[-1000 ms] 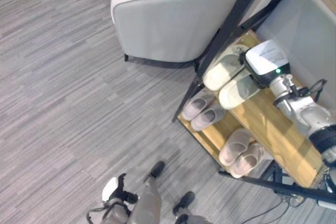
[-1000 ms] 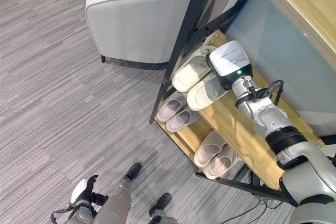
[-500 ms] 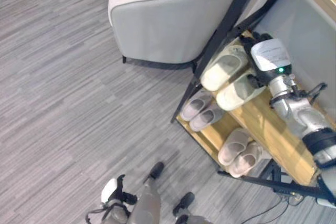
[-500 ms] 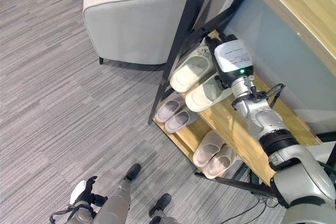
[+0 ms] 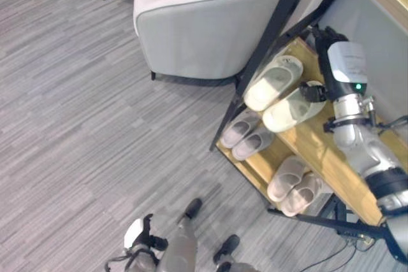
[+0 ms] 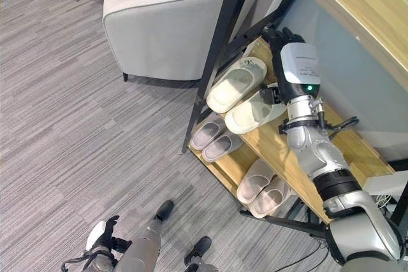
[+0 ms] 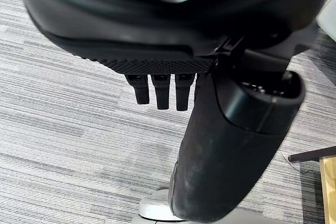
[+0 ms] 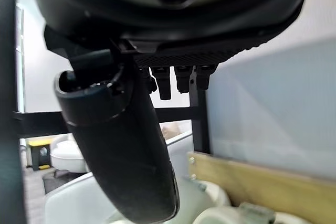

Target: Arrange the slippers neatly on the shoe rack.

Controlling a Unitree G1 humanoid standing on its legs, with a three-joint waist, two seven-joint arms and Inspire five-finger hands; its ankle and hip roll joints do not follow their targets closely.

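Down at the lower left of the head views, the left hand [image 5: 136, 237] hangs low over the grey striped carpet [image 5: 76, 113], well apart from the rack; its own wrist view shows short dark fingers [image 7: 160, 90] hanging straight and relaxed beside the thumb, gripping nothing. Further up, a pale grey armchair [image 5: 204, 23] stands on the carpet, its side just beside the black slanted frame post [image 6: 220, 49] of the wooden shoe rack [image 5: 325, 157]. On the rack's upper shelf a pair of cream slippers [image 5: 273, 82] lies side by side, toes pointing out toward the carpet, a narrow gap between the two. Below them, on the lower shelf, a pair of greyish-pink slippers [image 5: 247, 136] sits near the rack's armchair end, and a second pinkish pair [image 5: 293, 185] lies further along the same shelf, well apart from the first. To the right, the right hand [image 6: 280, 39] reaches over the back of the upper shelf, just behind the heels of the cream pair, close to the grey wall panel [image 6: 344, 74]. Its wrist view shows the fingers [image 8: 181, 80] held straight and loose and the thumb standing out, with nothing pinched; whether it touches the nearer cream slipper cannot be told.
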